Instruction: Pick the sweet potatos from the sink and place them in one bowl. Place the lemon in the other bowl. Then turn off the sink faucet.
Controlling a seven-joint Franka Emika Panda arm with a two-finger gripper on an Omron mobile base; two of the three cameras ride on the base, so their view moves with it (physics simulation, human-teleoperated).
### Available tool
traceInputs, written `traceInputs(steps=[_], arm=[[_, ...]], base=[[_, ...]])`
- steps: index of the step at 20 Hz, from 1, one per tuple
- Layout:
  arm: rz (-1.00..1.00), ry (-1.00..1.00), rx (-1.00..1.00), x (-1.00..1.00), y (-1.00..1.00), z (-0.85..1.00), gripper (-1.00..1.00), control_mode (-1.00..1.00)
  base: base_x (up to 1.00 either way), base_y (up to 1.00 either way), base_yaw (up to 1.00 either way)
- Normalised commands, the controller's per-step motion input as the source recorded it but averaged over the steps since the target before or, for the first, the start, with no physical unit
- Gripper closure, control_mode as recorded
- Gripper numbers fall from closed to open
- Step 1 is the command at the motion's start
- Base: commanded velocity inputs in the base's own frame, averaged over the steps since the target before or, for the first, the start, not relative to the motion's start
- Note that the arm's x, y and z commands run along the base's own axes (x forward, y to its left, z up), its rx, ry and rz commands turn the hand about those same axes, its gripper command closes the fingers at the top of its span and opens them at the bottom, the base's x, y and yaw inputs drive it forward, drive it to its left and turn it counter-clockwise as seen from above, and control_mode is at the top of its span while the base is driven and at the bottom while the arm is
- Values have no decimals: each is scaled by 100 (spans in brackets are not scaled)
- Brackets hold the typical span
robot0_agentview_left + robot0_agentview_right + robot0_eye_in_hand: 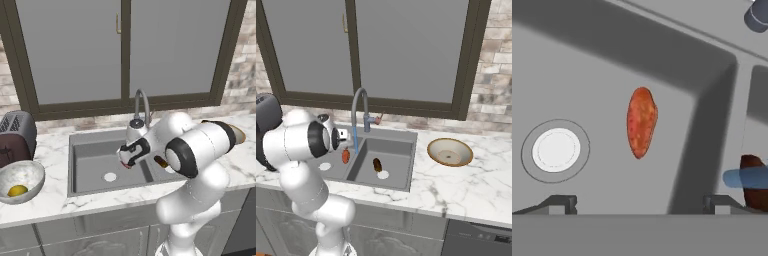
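- Two sweet potatoes lie in the sink [406, 145]: the orange-red sweet potato [641, 122] on the floor of the basin left of the divider, the dark brown-maroon sweet potato [377, 164] in the basin right of the divider, just beside that basin's pale drain.
- In the hand view the orange-red one lies between the left basin's drain [556, 150] and the divider, apart from both.
- The gripper [639, 202] hangs over the left basin of the sink, its two dark tips spread wide, nothing between them; the orange-red tuber sits beyond them, roughly centred.
- The sink faucet [359, 116] stands behind the sink at the divider, and a blue stream falls from its spout toward the sink.
- The lemon [17, 190] rests inside the grey-white marbled bowl [24, 172] on the counter left of the sink, near a toaster [16, 136].
- The tan bowl [450, 151] sits on the marble counter right of the sink, holding nothing.
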Motion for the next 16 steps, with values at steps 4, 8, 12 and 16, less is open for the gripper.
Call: traceInputs(steps=[4,8,12,16], arm=[[0,11,0,46,19,-30,-100,-100],[-1,2,0,13,2,-49,-100,-100],[-1,0,0,10,0,-41,-100,-100],[-2,0,0,11,0,-34,-100,-100]], base=[[0,0,0],[0,0,0],[0,0,0],[0,0,0]])
